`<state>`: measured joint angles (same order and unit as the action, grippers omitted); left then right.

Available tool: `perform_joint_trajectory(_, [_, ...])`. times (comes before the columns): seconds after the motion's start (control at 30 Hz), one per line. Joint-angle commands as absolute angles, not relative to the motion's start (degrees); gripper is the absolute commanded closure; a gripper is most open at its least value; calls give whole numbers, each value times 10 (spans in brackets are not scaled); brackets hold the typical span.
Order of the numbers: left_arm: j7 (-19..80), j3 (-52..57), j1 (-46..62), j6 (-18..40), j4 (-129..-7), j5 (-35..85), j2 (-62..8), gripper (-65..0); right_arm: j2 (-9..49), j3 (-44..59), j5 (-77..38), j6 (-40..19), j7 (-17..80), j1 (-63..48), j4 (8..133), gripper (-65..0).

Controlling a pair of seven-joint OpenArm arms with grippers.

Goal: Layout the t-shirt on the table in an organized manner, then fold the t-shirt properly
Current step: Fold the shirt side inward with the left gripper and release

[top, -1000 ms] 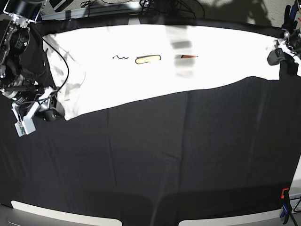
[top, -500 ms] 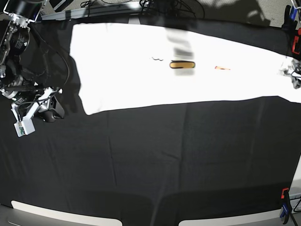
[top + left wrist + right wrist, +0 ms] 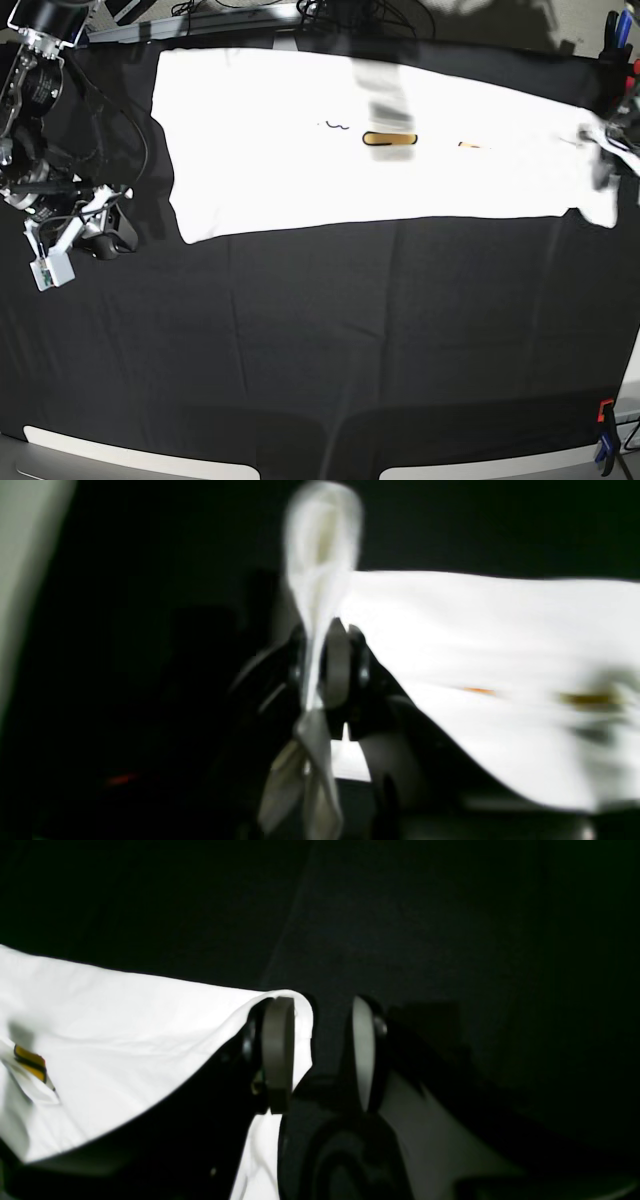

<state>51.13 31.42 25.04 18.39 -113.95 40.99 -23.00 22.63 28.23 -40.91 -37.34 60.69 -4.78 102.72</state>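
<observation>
The white t-shirt (image 3: 350, 170) lies stretched in a long band across the far part of the black table (image 3: 320, 340), printed side up, with a yellow print mark (image 3: 389, 139) showing. My left gripper (image 3: 606, 150) is at the shirt's right end, shut on a pinch of its cloth (image 3: 320, 675); the fabric (image 3: 500, 630) runs away from it, blurred. At the table's left my right gripper (image 3: 112, 238) stands open (image 3: 320, 1055), a short way left of the shirt's near-left corner. In the right wrist view that corner (image 3: 125, 1030) shows behind one finger, not clamped.
A red-and-blue clamp (image 3: 605, 450) sits at the near right corner and another clamp (image 3: 612, 35) at the far right. Cables (image 3: 340, 12) run along the far edge. White panels (image 3: 130, 455) border the front edge.
The shirt has slid toward the base view's right, its left edge pulled clear of my right gripper and flattened. Its right end now droops below my left gripper. The right arm has stayed still.
</observation>
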Motion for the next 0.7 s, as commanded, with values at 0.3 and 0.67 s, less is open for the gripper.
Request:
perform_joint_trajectory(0.3, [541, 307, 259, 228, -1219, 542, -122, 0, 234, 285, -422, -376, 594, -39, 1037, -195])
perform_joint_trajectory(0.67, [492, 115, 257, 228, -1219, 417, -121, 0, 235, 285, -422, -376, 594, -38, 1037, -195])
